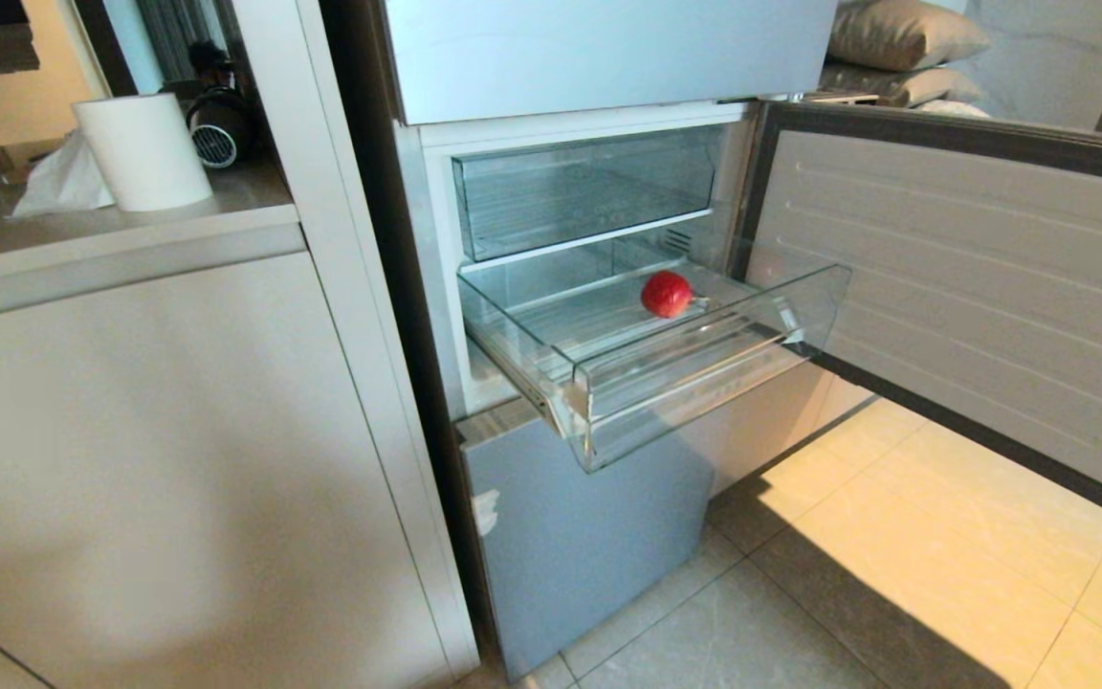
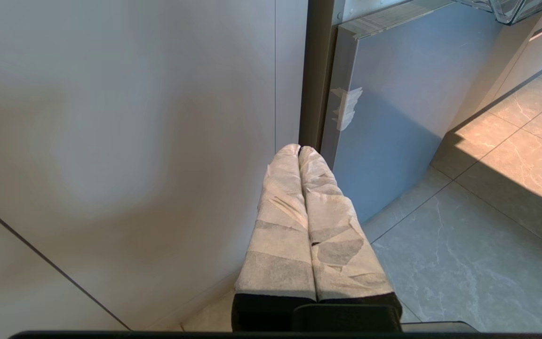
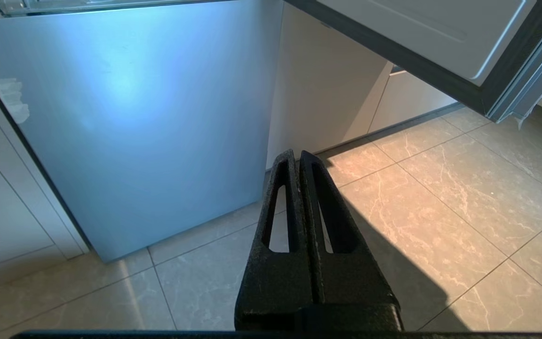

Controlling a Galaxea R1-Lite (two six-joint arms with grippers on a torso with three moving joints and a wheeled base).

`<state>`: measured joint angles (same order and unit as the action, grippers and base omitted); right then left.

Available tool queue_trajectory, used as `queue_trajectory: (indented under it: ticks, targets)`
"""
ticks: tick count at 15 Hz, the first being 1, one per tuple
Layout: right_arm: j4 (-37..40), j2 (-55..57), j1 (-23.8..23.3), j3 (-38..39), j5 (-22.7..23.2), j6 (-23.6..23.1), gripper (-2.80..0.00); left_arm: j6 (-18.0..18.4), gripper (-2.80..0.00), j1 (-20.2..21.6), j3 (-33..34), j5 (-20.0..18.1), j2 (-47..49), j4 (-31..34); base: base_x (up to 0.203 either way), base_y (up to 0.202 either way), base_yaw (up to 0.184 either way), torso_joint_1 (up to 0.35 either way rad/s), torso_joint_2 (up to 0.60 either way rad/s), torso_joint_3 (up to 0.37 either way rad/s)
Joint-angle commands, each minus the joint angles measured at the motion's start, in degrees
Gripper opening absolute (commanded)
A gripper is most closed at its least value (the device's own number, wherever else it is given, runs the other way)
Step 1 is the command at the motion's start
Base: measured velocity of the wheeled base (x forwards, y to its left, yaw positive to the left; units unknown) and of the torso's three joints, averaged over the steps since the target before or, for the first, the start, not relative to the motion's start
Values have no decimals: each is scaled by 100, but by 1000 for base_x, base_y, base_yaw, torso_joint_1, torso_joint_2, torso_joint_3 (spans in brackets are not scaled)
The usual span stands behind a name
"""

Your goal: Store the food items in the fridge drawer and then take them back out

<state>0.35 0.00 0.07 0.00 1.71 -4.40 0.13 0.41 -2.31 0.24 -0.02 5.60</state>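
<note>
One red food item (image 1: 667,293) sits on the ribbed floor of the fridge drawer (image 1: 704,383), center of the head view, toward the drawer's back right. Only one piece is visible; no second one in any view. It's round, so no long axis to line up with. The drawer is pulled well out of the fridge (image 1: 570,536), clear front lip toward the camera, the fixed clear bin (image 1: 584,187) right above it. The open door (image 1: 972,287) swings out across the right of the frame. White cabinet (image 1: 130,459) fills the left, with a paper roll (image 1: 143,150) on its counter at upper left.

Neither arm shows in the head view. The right gripper (image 3: 298,155) is low, tips pressed together, holding nothing, aimed at the lower blue panel and the tiled floor (image 3: 440,212). The left gripper (image 2: 299,149), wrapped in pale tape, is also fully closed and empty, pointing at the seam between cabinet and fridge.

The food item lies above and beyond both grippers, well apart from either. The right looks nearer, since the drawer edge sits just over its view. Judged next: raise it, open the jaws, and come down over the lip.
</note>
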Motion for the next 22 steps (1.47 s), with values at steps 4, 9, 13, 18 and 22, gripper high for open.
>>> queue_trajectory:
  ticks: [4,9,13,18,22]
  targets:
    - [9,9,1,0,-48,62,-280,4,-280,2,2,11,2,12,0,0,0,0,0,0]
    - [9,9,1,0,-48,155,-280,-5,-280,2,2,11,2,3,62,0,0,-1,-1,2]
    - [0,9,1,0,-48,185,-280,-5,-280,2,2,11,2,9,198,0,2,3,3,4]
    - [0,9,1,0,-48,185,-280,-5,-280,2,2,11,2,12,123,0,0,9,4,2]
    - [8,9,1,0,-48,185,-280,-5,-280,2,2,11,2,12,0,0,0,0,0,0]
